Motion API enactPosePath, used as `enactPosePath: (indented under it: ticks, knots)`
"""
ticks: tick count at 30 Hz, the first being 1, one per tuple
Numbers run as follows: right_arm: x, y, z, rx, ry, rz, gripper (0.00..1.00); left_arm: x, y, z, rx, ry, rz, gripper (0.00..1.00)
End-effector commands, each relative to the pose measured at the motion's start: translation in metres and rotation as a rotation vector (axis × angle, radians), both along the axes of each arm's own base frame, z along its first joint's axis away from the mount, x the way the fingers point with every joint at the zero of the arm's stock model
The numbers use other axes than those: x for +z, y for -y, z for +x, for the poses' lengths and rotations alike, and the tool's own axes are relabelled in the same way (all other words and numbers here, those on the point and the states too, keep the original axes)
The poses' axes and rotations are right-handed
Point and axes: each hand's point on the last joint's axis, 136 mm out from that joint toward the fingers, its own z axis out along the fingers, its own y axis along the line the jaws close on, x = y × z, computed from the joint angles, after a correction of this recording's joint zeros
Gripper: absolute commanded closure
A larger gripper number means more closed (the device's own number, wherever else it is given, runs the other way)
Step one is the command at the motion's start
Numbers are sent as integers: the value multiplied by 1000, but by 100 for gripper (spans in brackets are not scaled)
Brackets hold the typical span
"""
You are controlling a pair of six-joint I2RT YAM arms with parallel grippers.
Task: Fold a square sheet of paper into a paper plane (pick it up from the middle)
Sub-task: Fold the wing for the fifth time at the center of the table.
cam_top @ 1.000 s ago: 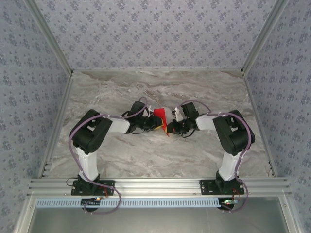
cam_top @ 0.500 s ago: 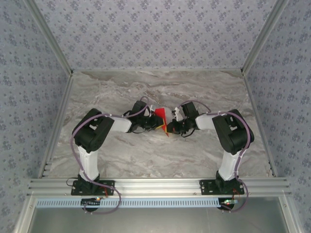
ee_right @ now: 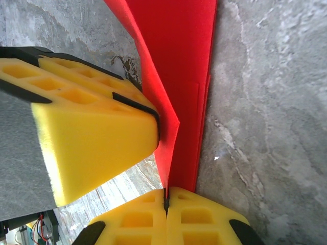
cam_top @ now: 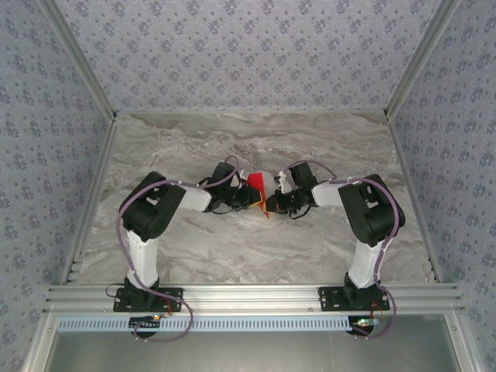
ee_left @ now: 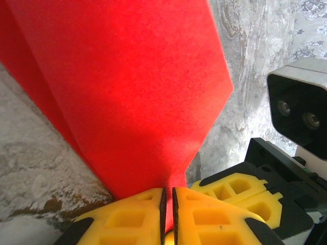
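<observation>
The red square sheet of paper (cam_top: 256,183) is folded into layers and held upright off the table between both grippers at mid-table. My left gripper (cam_top: 249,196) is slightly open at its lower edge; in the left wrist view the sheet (ee_left: 127,87) rises as a broad tapering panel from my left gripper (ee_left: 168,206). My right gripper (cam_top: 270,204) is shut on the same fold from the other side. In the right wrist view the paper (ee_right: 179,71) runs up as a narrow layered strip from the right gripper (ee_right: 165,196), with a left finger (ee_right: 92,132) pressed against it.
The marble-patterned table (cam_top: 256,248) lies under both arms. Patterned walls and aluminium frame rails (cam_top: 256,296) enclose it. The right wrist's camera housing (ee_left: 301,112) and the right fingers (ee_left: 240,191) sit close beside the left gripper.
The left arm's elbow has drifted slightly right, crowding the left gripper nearer the paper. Only the right gripper keeps its hold; the paper has barely moved.
</observation>
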Motion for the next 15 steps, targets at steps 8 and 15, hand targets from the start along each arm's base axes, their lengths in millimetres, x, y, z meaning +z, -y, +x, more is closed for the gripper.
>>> enactPosePath:
  ticks: [8,15]
  knots:
    - [-6,6,-4,-21,-67,-36,89,-24,-6,-2,2,-52,114,86]
    - [2,11,-11,-27,-83,-30,82,-37,-13,-5,5,-91,174,86]
